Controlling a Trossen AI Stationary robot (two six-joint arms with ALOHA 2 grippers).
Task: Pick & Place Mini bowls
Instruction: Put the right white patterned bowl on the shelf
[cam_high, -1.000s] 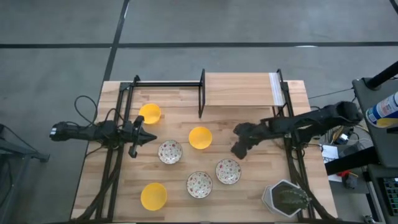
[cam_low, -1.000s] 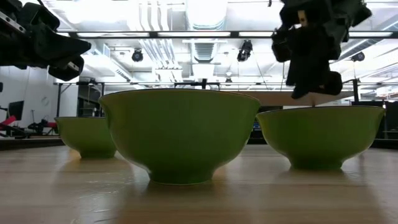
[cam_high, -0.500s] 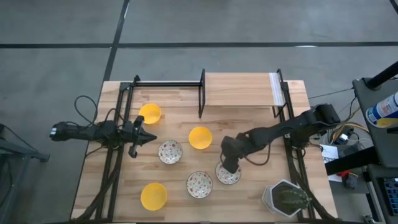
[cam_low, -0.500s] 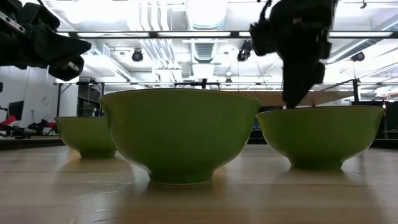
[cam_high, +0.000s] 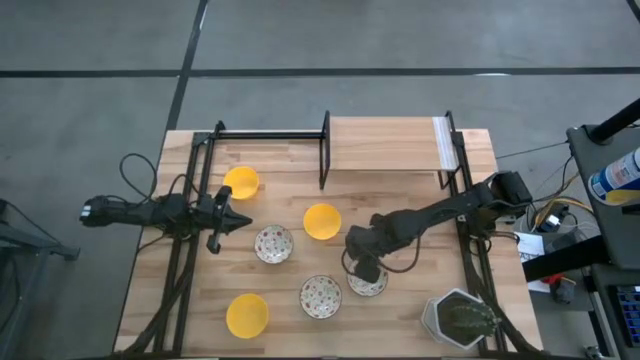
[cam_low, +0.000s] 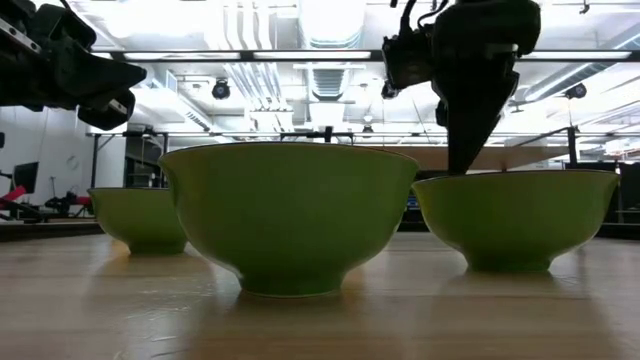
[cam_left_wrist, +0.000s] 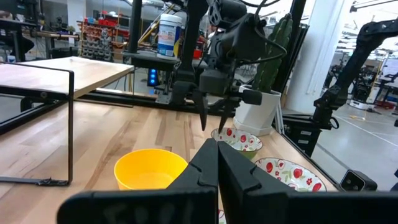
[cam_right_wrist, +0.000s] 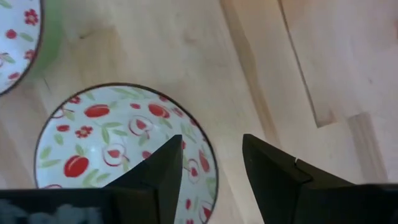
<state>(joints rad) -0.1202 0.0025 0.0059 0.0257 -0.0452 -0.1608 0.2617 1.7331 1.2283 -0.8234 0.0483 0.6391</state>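
Six mini bowls on table (cam_high: 400, 150), all empty: three yellow bowls (cam_high: 322, 222), three patterned bowls (cam_high: 320, 295).

Right gripper (cam_right_wrist: 211, 165) directly over rightmost patterned bowl (cam_right_wrist: 124, 149), fingers spread, straddling its rim; contact cannot be confirmed. That bowl partly hidden by gripper in high view.

Left gripper (cam_high: 232, 222) waits at table's left side, fingers closed together, holding nothing.

Hexagonal container (cam_high: 458, 320) near right front corner, contents dark, possibly plant.

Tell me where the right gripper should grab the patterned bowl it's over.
Grip the rim of the patterned bowl, coming straight down. The bowl sits upright with a thin open edge, and the right gripper already hangs open astride that rim, one finger inside, one outside.
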